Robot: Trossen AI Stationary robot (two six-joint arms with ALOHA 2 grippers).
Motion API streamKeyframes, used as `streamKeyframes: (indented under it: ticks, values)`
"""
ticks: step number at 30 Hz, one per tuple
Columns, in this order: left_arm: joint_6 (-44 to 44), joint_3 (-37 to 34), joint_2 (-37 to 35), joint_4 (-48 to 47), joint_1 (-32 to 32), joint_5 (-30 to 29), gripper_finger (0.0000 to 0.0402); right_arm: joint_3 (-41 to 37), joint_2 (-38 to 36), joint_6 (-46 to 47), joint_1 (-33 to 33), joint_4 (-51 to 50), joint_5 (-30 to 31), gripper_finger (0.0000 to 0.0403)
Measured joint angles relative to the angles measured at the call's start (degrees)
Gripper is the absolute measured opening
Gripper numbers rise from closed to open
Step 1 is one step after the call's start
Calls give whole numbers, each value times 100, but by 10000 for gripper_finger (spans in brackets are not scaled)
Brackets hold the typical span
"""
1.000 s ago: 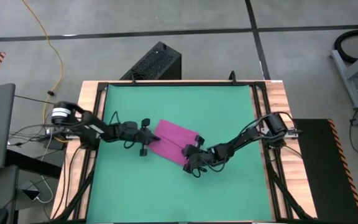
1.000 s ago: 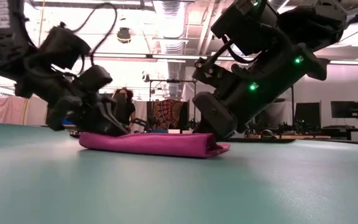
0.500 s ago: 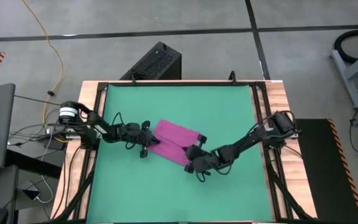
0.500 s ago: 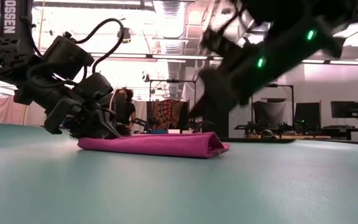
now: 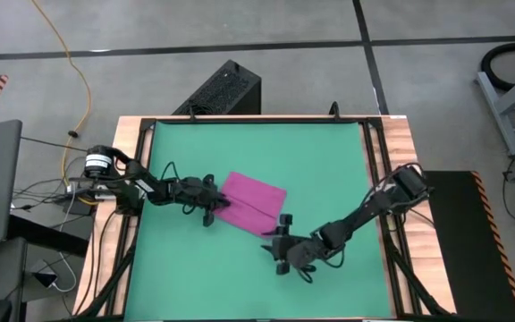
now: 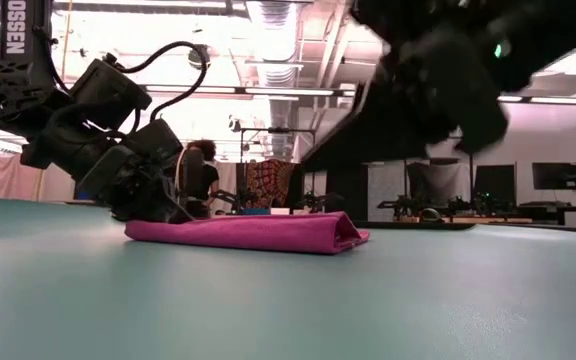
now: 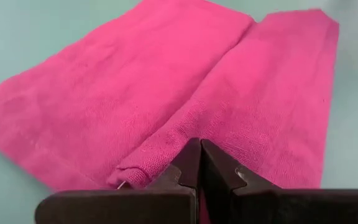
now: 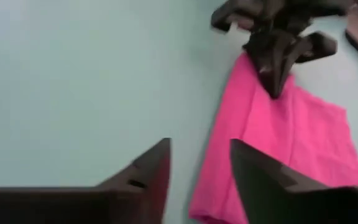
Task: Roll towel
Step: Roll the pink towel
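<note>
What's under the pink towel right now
The towel lies folded on the green mat, its own lower layer beneath the folded-over flap. The left gripper pinches one edge. Whatever lies between the layers, or under them, is covered.

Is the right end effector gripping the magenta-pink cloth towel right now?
No, the right end effector hangs open above the green mat, clear of the magenta-pink cloth towel.

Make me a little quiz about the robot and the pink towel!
1. True or false: the left gripper is shut on the towel.
2. Which gripper is off the towel? A left, B right.
3. Fill in: the towel lies on a ___ mat.

Key: 1 true. 2 B, the right gripper hangs open above the mat. 3 green.
</note>
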Motion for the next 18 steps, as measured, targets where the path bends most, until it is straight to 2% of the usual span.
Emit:
streamKeyframes:
  ticks: [3, 6, 12, 16, 18]
  values:
    - [-381, 0, 0, -42, -14, 1, 0, -2, 170, -326, -82, 176, -29, 246]
    - [-451, 0, 0, -66, -90, -24, 0, -2, 327, -696, -175, 374, -26, 275]
    - [-585, 0, -2, -99, -136, -168, 0, -2, 706, -744, -252, 410, -3, 281]
    - [-597, 0, -2, -111, -141, -162, 0, 4, 943, -717, -314, 437, 409, 281]
    - [-599, 0, -5, -138, -149, -152, 0, 12, 1008, -641, -375, 416, 424, 281]
